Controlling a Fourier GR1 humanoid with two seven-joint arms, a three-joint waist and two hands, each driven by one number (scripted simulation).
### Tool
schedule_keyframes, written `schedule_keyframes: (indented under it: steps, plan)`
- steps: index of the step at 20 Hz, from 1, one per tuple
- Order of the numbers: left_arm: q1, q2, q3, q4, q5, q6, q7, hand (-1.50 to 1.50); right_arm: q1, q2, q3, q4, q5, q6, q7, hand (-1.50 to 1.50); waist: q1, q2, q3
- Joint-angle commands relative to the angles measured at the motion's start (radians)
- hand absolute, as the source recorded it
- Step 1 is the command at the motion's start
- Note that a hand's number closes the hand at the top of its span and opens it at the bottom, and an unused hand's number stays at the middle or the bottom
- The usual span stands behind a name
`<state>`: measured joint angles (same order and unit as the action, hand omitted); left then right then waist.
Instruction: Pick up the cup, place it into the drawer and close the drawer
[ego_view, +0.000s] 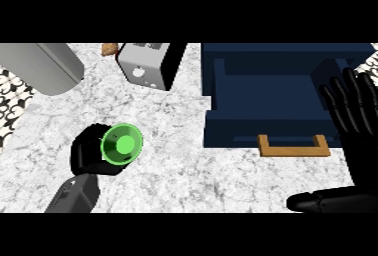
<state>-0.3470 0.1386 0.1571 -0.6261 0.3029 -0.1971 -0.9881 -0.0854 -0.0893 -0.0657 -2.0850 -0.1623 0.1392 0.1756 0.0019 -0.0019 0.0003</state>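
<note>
Left hand (92, 152) fingers curled round green cup (122, 143), cup upright on counter (184, 165), open blue drawer (280, 100) w/ wood handle (293, 146) well right of those fingers, right hand (359, 125) open, fingers straight up just right of drawer

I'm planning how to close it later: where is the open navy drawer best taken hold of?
Judging by its pose, take the tan wooden handle on the navy drawer's front panel, coming from the near side; it juts toward the robot. The open right hand is closest.
</note>
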Motion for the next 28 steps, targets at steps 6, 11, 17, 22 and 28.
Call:
schedule_keyframes:
  steps: [6, 11, 17, 22, 28]
  plan:
    - [0.030, -0.028, -0.125, -0.404, -0.003, 0.004, 0.236, 1.50, -0.036, -0.058, -0.102, 0.013, -0.074, 0.017, 0.035, -1.50, 0.007, -0.004, 0.001]
    - [-0.003, -0.070, -0.163, -0.647, 0.031, 0.097, 0.456, 1.50, 0.054, 0.008, 0.008, -0.074, -0.005, -0.004, 0.025, -1.50, 0.001, -0.004, 0.000]
    - [-0.119, -0.096, -0.170, -0.746, 0.018, 0.215, 0.631, 1.50, 0.041, 0.000, -0.021, -0.023, -0.024, 0.015, -0.012, -1.50, -0.006, 0.001, 0.000]
    - [-0.188, -0.137, -0.274, -0.863, -0.042, 0.366, 0.768, 1.50, 0.058, -0.012, -0.032, -0.045, -0.015, 0.020, -0.016, -1.50, -0.007, -0.002, 0.000]
    - [-0.357, -0.093, -0.174, -0.758, -0.052, 0.329, 0.840, 1.50, 0.028, 0.013, 0.006, -0.009, 0.031, -0.003, -0.024, -1.50, -0.006, 0.001, 0.000]
